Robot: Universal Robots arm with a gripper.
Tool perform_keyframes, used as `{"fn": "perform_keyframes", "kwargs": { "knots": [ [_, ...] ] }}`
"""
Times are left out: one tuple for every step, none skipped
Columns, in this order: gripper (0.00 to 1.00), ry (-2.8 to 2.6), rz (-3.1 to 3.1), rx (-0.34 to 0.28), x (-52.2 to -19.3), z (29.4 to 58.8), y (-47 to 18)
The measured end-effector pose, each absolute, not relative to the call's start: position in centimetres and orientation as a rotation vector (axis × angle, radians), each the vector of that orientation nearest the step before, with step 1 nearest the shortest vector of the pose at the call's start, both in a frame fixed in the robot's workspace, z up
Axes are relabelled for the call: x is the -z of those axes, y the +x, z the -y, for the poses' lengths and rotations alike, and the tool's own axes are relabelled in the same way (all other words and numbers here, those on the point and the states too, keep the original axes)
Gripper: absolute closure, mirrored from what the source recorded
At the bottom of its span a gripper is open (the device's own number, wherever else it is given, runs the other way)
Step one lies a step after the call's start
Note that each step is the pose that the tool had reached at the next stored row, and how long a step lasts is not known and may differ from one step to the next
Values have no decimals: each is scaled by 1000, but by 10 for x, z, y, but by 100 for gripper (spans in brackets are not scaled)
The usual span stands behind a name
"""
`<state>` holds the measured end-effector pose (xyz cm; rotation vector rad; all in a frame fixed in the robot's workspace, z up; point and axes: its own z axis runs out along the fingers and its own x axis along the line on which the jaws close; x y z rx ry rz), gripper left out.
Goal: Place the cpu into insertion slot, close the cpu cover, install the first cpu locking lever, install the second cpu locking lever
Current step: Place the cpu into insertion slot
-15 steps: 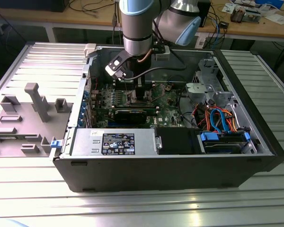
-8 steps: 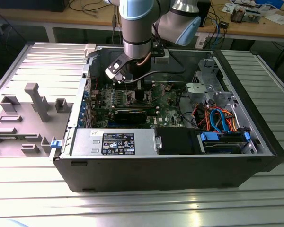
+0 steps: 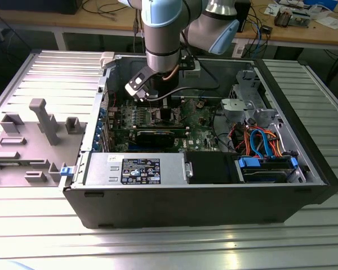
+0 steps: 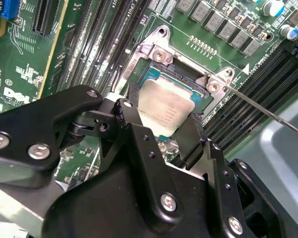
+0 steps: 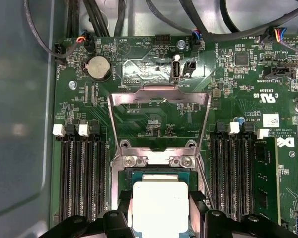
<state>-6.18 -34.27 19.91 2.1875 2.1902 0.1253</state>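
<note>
Inside the one open black computer case (image 3: 186, 205), I reach down over the green circuit board (image 5: 139, 54) with my single black gripper (image 4: 161, 116). Its two fingers (image 4: 139, 134) are part open, one against each of two opposite edges of the one cpu (image 5: 159, 203), a small flat square chip with a dull silver metal top, so I clasp it between them.

The cpu sits over the one insertion slot (image 4: 181, 73), a square socket with a dark centre and a silver metal rim set into the board. The chip's green border lies inside that rim, but I cannot tell whether it is fully seated.

The one cpu cover (image 5: 159, 95), a thin square silver metal frame with a large window, stands swung open. It is hinged along the slot's edge farthest from my fingers, and bare board shows through its window.

Two banks of long black memory slots (image 5: 84, 173) flank the socket, one on each side. One thin silver wire lever (image 4: 268, 113) runs out from a corner of the slot, and one round silver coin battery (image 5: 98, 68) lies beyond the cover.
</note>
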Motion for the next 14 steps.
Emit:
{"fn": "perform_keyframes", "kwargs": {
  "knots": [
    [46, 2188, -2190, -125, -199, 343, -62],
    [46, 2188, -2190, -125, -198, 343, -62],
    [46, 2188, -2190, -126, -197, 343, -62],
    [46, 2188, -2190, -126, -197, 343, -62],
    [46, 2188, -2190, -126, -197, 343, -62],
    [46, 2188, -2190, -126, -197, 343, -62],
    [46, 2188, -2190, -126, -197, 343, -62],
    [46, 2188, -2190, -126, -197, 343, -62],
    [46, 2188, -2190, -126, -197, 343, -62],
    [46, 2188, -2190, -126, -197, 343, -62],
    [46, 2188, -2190, -126, -197, 343, -62],
    [46, 2188, -2190, -126, -197, 343, -62],
    [46, 2188, -2190, -126, -197, 343, -62],
    [46, 2188, -2190, -126, -197, 343, -62]
  ]
}}
